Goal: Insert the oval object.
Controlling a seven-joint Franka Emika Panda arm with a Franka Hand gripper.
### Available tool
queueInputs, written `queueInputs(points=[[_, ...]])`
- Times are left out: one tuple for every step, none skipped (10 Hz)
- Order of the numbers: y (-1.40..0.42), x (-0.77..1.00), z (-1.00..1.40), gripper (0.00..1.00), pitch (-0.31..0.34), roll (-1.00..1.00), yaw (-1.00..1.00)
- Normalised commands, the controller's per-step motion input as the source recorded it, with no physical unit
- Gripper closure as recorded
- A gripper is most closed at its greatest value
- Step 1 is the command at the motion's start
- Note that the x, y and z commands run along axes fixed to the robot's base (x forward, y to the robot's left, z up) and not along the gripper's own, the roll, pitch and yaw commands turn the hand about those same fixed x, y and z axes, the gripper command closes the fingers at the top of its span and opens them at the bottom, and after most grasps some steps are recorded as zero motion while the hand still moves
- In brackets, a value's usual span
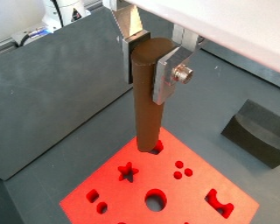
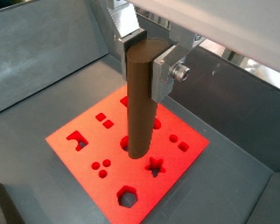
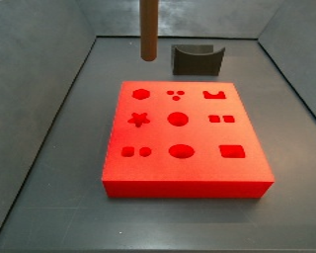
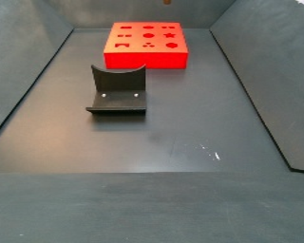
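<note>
Gripper (image 1: 150, 52) clamps the oval object (image 1: 147, 96) (upright) above red block (image 1: 160, 188).

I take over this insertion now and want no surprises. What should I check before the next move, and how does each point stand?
1. Gripper shut on the oval object: ok.
2. Oval object upright in both wrist views: ok.
3. Oval object clear above the red block: ok.
4. Oval hole open: ok.
5. Tip over the oval hole: not ok; in a side view it hangs beyond the far edge.
6. Dark grey block apart from the red block: ok.
</note>
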Motion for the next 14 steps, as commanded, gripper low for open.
queueInputs(points=[[-0.13, 0.25, 0.00, 1.00, -0.070, -0.14, -0.20], [-0.17, 0.29, 0.00, 1.00, -0.070, -0.11, -0.36], [-0.15, 0.44, -0.03, 1.00, 0.000, -0.03, -0.62], [-0.11, 0.30, -0.06, 1.00, 0.000, 0.00, -0.77], [-0.04, 0.14, 0.00, 1.00, 0.000, 0.05, -0.87], [0.00, 0.00, 0.00, 1.00, 0.054, 0.20, -0.86], [0.00, -0.03, -0.01, 1.00, 0.066, 0.23, -0.89], [-0.13, 0.00, 0.00, 1.00, 0.054, 0.29, -0.70], [-0.14, 0.00, 0.00, 1.00, 0.079, 0.32, -0.69], [-0.20, 0.06, 0.00, 1.00, 0.020, 0.28, -0.67], [-0.31, 0.29, -0.25, 1.00, 0.000, 0.01, -0.71], [-0.25, 0.22, -0.25, 1.00, -0.013, 0.00, -0.78], [-0.21, 0.17, -0.23, 1.00, -0.043, -0.02, -0.81], [-0.18, 0.11, -0.21, 1.00, -0.066, -0.04, -0.86]])
